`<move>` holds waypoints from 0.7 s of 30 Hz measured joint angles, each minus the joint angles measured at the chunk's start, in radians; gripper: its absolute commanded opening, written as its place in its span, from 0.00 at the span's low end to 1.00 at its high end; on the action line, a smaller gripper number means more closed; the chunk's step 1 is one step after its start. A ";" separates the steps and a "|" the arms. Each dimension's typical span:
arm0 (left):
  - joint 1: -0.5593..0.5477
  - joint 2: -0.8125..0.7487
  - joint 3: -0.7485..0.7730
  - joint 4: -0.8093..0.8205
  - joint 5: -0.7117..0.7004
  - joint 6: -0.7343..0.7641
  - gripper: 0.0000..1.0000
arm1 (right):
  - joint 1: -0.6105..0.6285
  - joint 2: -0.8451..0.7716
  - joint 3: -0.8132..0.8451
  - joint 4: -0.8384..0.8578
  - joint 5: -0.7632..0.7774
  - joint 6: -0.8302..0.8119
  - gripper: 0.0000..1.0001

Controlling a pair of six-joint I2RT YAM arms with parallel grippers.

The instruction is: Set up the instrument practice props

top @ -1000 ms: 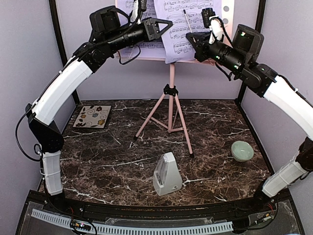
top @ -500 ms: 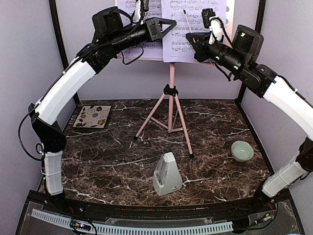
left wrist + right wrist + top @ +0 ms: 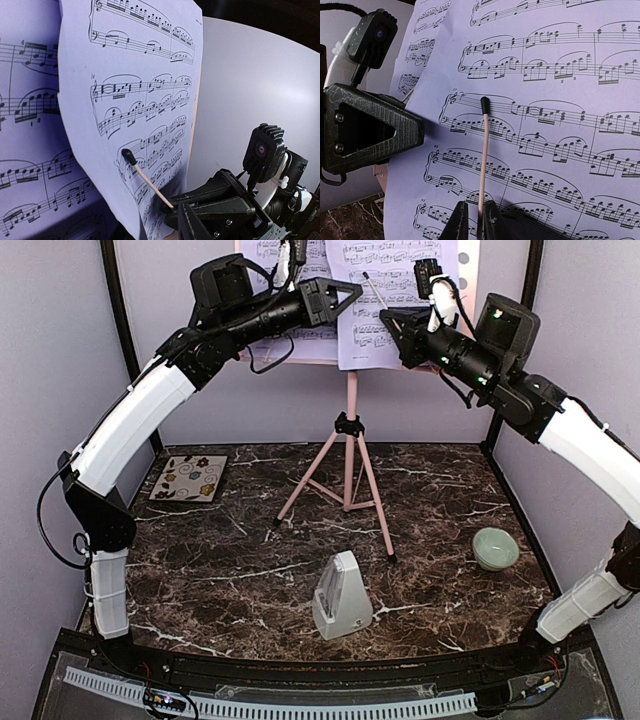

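The sheet-music pages (image 3: 395, 270), their tops cut off, hide most of the desk of the music stand (image 3: 351, 410). The lower end of the thin stick (image 3: 483, 150) disappears inside the right gripper (image 3: 476, 209).

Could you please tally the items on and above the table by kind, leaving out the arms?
Music stand: 1
Sheet-music pages: 2
Black-tipped stick: 1
Metronome: 1
Bowl: 1
Coaster: 1
Total: 7

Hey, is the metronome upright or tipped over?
Upright: the metronome stands on its wide base, narrow top pointing up.
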 measured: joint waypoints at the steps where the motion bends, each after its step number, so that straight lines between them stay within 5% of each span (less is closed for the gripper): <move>1: 0.000 0.000 -0.002 -0.005 -0.001 0.002 0.23 | 0.000 0.000 0.000 0.000 0.001 0.000 0.13; 8: -0.004 -0.014 -0.046 -0.002 -0.005 0.008 0.01 | 0.003 -0.006 -0.014 0.010 0.005 0.002 0.06; 21: -0.004 -0.014 -0.042 0.012 -0.011 0.046 0.00 | 0.003 -0.022 -0.038 0.038 0.002 0.005 0.00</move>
